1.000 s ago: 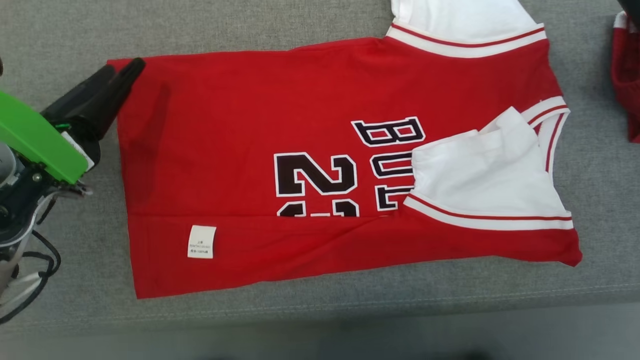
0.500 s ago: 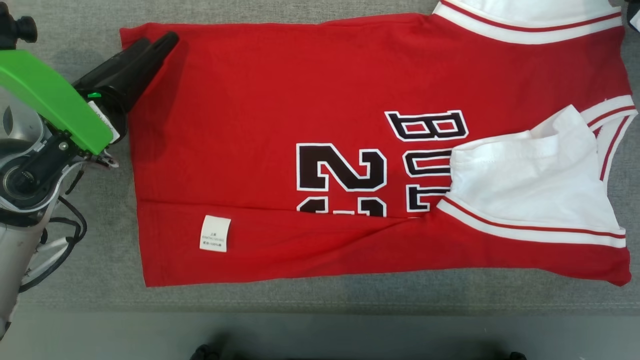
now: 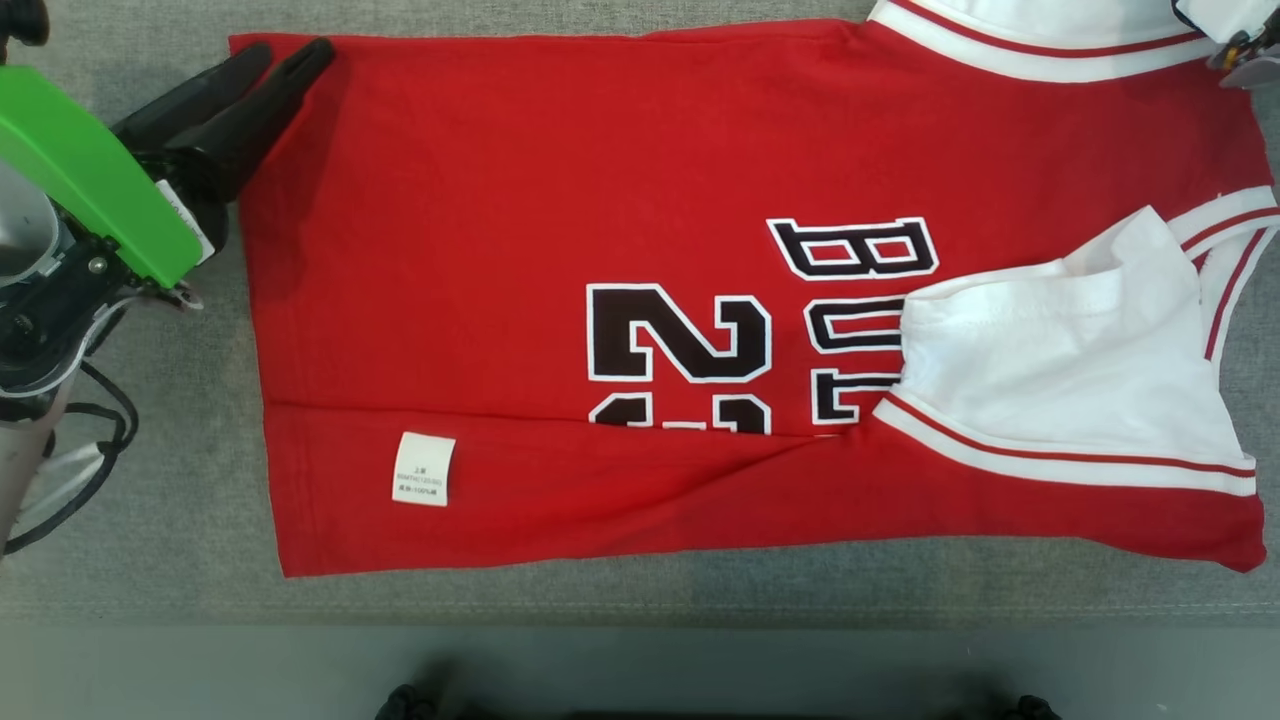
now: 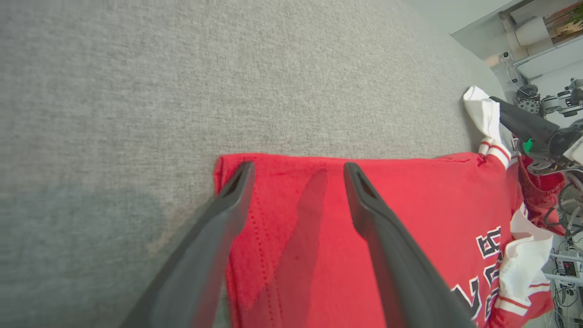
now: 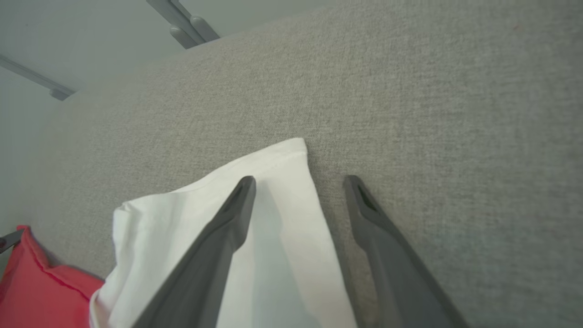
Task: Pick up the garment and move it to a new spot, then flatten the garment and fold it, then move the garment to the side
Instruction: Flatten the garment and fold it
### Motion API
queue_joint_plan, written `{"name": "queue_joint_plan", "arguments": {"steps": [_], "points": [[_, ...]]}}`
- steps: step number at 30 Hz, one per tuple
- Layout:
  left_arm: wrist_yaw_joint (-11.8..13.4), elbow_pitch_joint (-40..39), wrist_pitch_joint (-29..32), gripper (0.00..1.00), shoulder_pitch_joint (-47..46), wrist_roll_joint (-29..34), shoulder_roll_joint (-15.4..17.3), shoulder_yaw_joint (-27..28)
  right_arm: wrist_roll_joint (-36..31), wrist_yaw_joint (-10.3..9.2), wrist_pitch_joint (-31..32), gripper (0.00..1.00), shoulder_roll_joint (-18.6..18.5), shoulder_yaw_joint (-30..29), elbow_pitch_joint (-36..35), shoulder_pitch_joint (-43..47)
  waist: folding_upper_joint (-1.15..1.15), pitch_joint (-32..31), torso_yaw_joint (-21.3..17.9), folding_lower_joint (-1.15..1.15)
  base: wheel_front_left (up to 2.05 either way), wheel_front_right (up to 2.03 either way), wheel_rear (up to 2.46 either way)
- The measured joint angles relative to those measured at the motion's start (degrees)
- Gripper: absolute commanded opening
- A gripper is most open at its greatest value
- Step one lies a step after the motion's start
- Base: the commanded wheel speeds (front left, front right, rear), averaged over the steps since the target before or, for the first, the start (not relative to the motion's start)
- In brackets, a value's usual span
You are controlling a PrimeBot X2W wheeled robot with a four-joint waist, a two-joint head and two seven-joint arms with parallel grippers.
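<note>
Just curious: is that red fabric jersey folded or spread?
Partly folded. The red jersey has its near edge over half the number, white sleeve over lettering.

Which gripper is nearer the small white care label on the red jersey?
Left: left gripper hovers over the red jersey's hem corner, at the same end as the white care label; right gripper is over the far white sleeve.

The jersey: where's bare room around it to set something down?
A bare strip of grey surface borders the jersey on the near side; a wide stretch lies beyond its far edge. Crowded: the left gripper at the corner, the right gripper at the sleeve.
</note>
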Motion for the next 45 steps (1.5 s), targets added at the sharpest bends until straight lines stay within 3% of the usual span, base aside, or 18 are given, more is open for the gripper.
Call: {"name": "queue_joint_plan", "arguments": {"steps": [12,31,33,35,36,45], "points": [[-1.3,1.6,0.6,1.00,-1.8,5.8,3.1,-2.0,-0.3,0.02,0.0,1.00,2.6,0.8,4.0,-1.8,0.00,-0.1,-1.0,0.00,0.00,0.00,0.00],[-1.8,4.5,0.6,0.99,-2.0,4.9,3.3,-1.6,-1.0,1.62,0.1,1.00,4.4,2.3,8.7,-3.4,0.00,-1.0,-1.6,0.00,0.00,0.00,0.00],[-1.8,4.6,0.6,0.87,-2.0,4.5,3.0,-1.5,-1.0,1.64,0.1,1.00,4.6,2.3,9.1,-3.6,0.00,-1.0,-1.7,0.00,0.00,0.00,0.00],[-1.8,4.8,0.6,0.50,-2.1,4.5,3.0,-1.6,-1.0,2.13,0.1,1.00,4.7,2.3,9.6,-3.7,0.00,-1.0,-1.7,0.00,0.00,0.00,0.00],[-1.8,4.9,0.6,0.39,-2.1,4.5,3.0,-1.7,-1.0,2.15,0.1,1.00,4.8,2.3,9.8,-3.7,0.00,-1.1,-1.8,0.00,0.00,0.00,0.00],[-2.1,5.1,1.4,0.40,-2.1,2.6,2.8,-1.8,-1.0,3.13,0.1,1.00,5.0,2.4,11.7,-4.2,0.00,-1.3,-1.7,0.00,0.00,0.00,0.00]]}}
